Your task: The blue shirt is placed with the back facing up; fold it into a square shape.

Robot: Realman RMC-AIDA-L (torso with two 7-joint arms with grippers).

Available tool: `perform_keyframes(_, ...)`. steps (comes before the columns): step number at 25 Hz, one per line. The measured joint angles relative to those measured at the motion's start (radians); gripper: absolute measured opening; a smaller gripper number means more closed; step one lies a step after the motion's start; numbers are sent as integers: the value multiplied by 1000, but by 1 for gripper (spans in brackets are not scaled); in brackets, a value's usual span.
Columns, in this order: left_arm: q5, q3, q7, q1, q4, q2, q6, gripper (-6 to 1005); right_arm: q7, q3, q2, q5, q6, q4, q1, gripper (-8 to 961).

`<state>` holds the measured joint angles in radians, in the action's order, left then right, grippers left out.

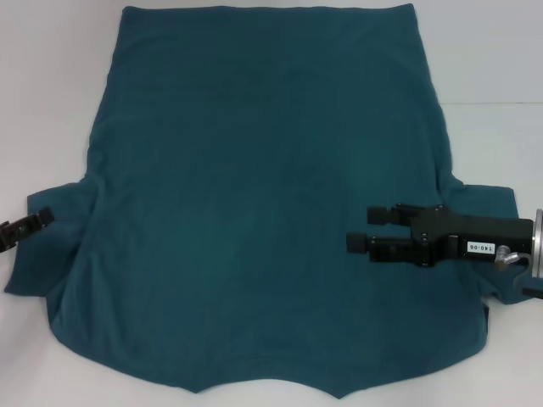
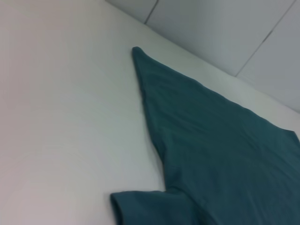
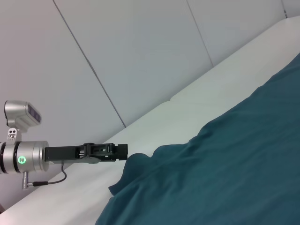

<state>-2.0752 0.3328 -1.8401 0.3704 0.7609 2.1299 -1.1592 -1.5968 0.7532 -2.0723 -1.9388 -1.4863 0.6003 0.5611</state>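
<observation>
The blue shirt (image 1: 263, 195) lies spread flat on the white table, plain side up, with its hem at the far side and its sleeves towards me. It also shows in the left wrist view (image 2: 225, 154) and in the right wrist view (image 3: 234, 173). My right gripper (image 1: 361, 227) is open and empty, level over the shirt's right side near the right sleeve, pointing inward. My left gripper (image 1: 38, 220) is at the outer edge of the left sleeve; the right wrist view shows its tip (image 3: 119, 151) right at the sleeve's edge.
The white table (image 1: 51, 102) extends on both sides of the shirt. A grey panelled wall (image 3: 140, 56) stands behind the table's edge.
</observation>
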Motion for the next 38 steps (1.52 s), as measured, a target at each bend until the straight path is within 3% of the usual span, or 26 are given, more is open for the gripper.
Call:
perform_keyframes(23, -51, 25, 1, 10, -14, 9, 36, 927, -1, 0, -2, 0, -6, -2, -5, 897)
perform_keyframes(38, -51, 46, -10, 21, -14, 7, 46, 381, 3, -2, -3, 0, -2, -2, -4, 897)
